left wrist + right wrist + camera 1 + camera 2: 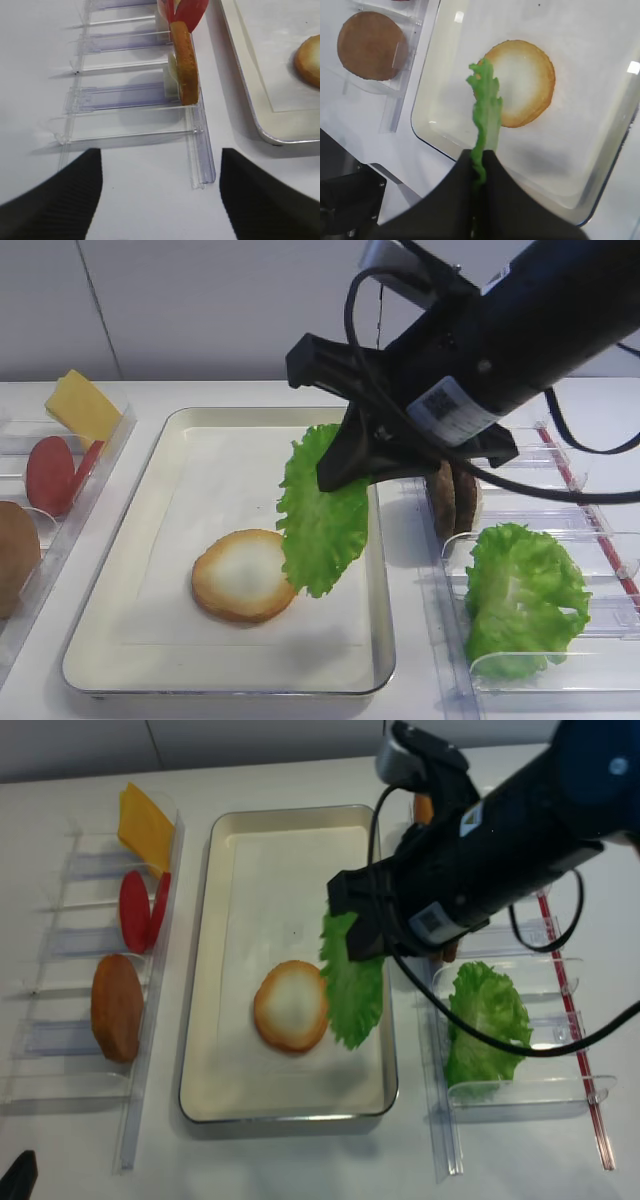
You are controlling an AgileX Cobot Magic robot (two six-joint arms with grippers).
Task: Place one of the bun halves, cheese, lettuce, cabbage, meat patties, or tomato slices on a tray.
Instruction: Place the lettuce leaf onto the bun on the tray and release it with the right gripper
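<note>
Below the right pincer (345, 475), a bun half (243, 575) lies cut face up on the tray (120, 635). The pincer is clamped on the lettuce (322, 515), which hangs over the tray's right side. The left pincer (160, 195) stands apart, holding nothing.

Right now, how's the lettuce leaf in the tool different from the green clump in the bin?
The lettuce is one flat leaf; the clump is bunched and bigger. The lettuce hangs from the shut right tool above the tray; the clump rests in a clear bin. Both are bright green and frilly.
</note>
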